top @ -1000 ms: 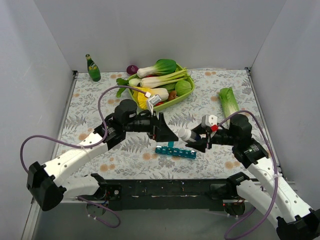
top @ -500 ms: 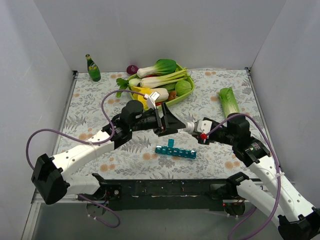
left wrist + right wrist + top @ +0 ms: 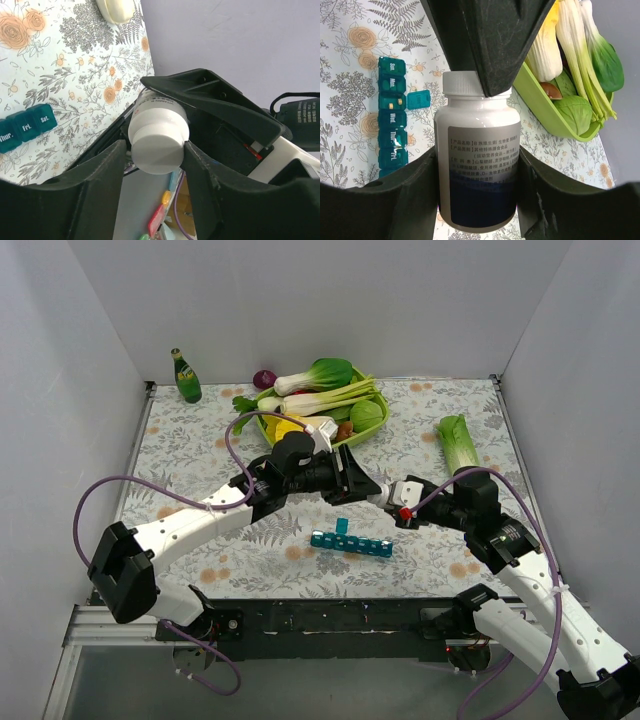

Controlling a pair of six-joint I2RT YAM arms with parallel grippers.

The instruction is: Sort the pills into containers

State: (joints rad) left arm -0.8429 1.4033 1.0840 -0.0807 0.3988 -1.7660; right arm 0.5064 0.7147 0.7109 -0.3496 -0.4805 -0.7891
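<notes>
Left gripper [image 3: 358, 483] reaches in from the left at the middle of the table, and its two black fingers [image 3: 107, 170] are closed onto the white cap [image 3: 159, 137] of a pill bottle [image 3: 381, 495], one finger pressed against each side of the cap in the left wrist view. The bottle lies roughly level above the tabletop, cap toward the left arm and base toward the right arm. Its white body carries a printed label with a dark blue band at the bottom [image 3: 479, 165].

To the right, the right gripper [image 3: 392, 502] clamps the bottle's body, a finger [image 3: 417, 185] against each side of the label, so the bottle is held between the two arms.

On the floral tablecloth [image 3: 180, 455], on the near side of the held bottle and apart from it, lies the teal pill organiser [image 3: 352, 542], a flat strip of day-labelled compartments. One lid [image 3: 418, 99] stands open, at the third compartment after Sun. and Mon., and something small and pale shows inside; the other lids in view are closed.

Behind the grippers sits a lime-green basket [image 3: 372, 430] of vegetables.
</notes>
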